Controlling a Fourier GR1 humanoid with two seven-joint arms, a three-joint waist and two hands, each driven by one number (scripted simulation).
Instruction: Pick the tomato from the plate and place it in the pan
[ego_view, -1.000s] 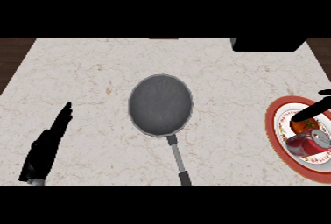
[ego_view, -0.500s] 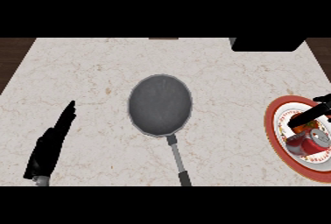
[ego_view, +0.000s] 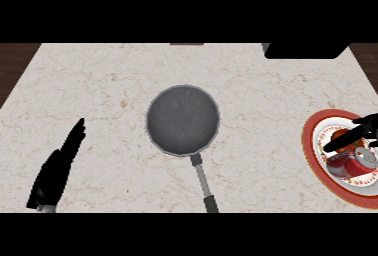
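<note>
A dark grey pan (ego_view: 183, 120) lies in the middle of the counter, its handle (ego_view: 203, 182) pointing toward me. At the right edge sits a red-rimmed white plate (ego_view: 316, 162). On it lies the red tomato (ego_view: 345, 168), partly covered. My right hand (ego_view: 353, 138) comes in from the right edge, its fingers stretched over the far side of the tomato, with the grey top of a red can beside the fruit. The fingers are not closed round it. My left hand (ego_view: 55, 170) rests open on the counter at the far left, fingers pointing away.
A black block (ego_view: 304, 50) stands at the counter's back right. Dark floor shows past the counter's left edge (ego_view: 11, 90). Bare marble lies between the pan and the plate.
My right hand has moved lower over the plate and closer to the tomato, fingers reaching further left. The left hand, pan and plate have not moved.
</note>
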